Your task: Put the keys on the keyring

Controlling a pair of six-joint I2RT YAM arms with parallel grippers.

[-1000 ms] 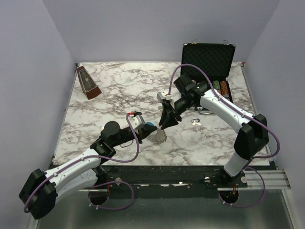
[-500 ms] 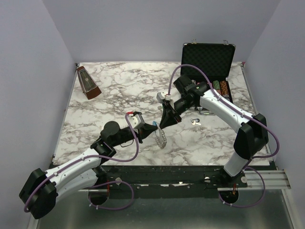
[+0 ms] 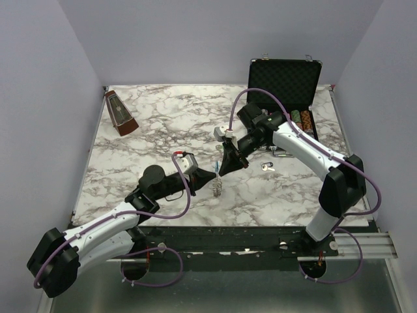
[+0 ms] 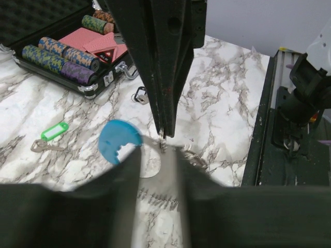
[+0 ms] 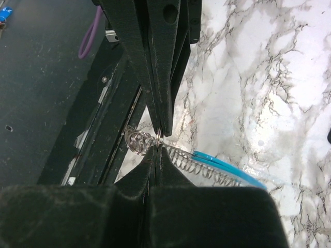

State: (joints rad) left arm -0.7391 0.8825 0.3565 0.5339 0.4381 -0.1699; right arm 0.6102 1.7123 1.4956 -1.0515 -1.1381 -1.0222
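The keyring (image 3: 217, 186) hangs edge-on between my two grippers above the table's front middle. In the right wrist view it shows a silver coil (image 5: 199, 163), a light blue curved section (image 5: 227, 164) and a small end ring (image 5: 135, 140). My left gripper (image 3: 210, 175) and right gripper (image 3: 222, 170) meet tip to tip, both shut on the keyring's end. In the left wrist view my left gripper (image 4: 158, 155) holds the keyring beside its blue part (image 4: 119, 140). My right gripper (image 5: 156, 150) pinches the wire. A green-headed key (image 4: 54, 130) and a dark key (image 4: 139, 95) (image 3: 267, 167) lie on the marble, near the case.
An open black case (image 3: 284, 73) with striped poker chips (image 4: 57, 51) and red cards stands at the back right. A brown metronome (image 3: 120, 114) stands at the back left. The table's front edge and black rail (image 4: 274, 129) lie in front of the grippers.
The keyring has turned from face-on to edge-on. My right gripper has closed at the left gripper's tips.
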